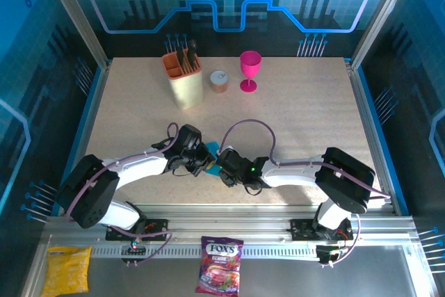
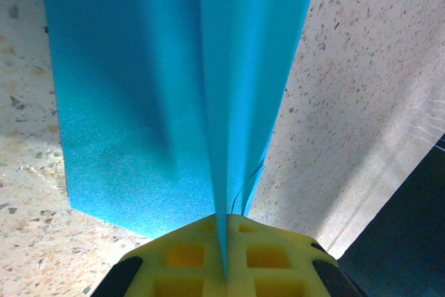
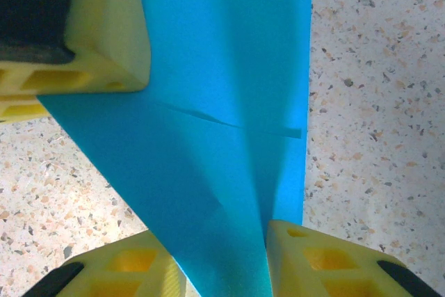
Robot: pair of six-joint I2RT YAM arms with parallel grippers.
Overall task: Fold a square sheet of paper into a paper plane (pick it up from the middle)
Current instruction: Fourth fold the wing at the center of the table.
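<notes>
Standing by the rig, I see both arms reaching inward so that their heads meet at the near middle of the speckled desk. The cyan-blue paper sits between them, a small bright corner showing from above where the two heads come together.

From the left wrist, the left gripper has its yellow fingers pressed together on a raised ridge of the sheet, pinching it along a crease. One flap spreads out flat to the left over the desk, and another rises and leans to the right.

From the right wrist, the right gripper has its fingers spread, with a blue strip running through the gap between them. They do not clamp it. One finger of the other arm shows at the upper left of that view, resting against the paper's edge. A thin slanted crease crosses the sheet there.

At the back of the desk stand a beige holder with an orange top, a small tin and a pink goblet, all well apart from the paper. On the metal ledge in front of the arm bases lie a yellow snack bag and a purple candy bag.
</notes>
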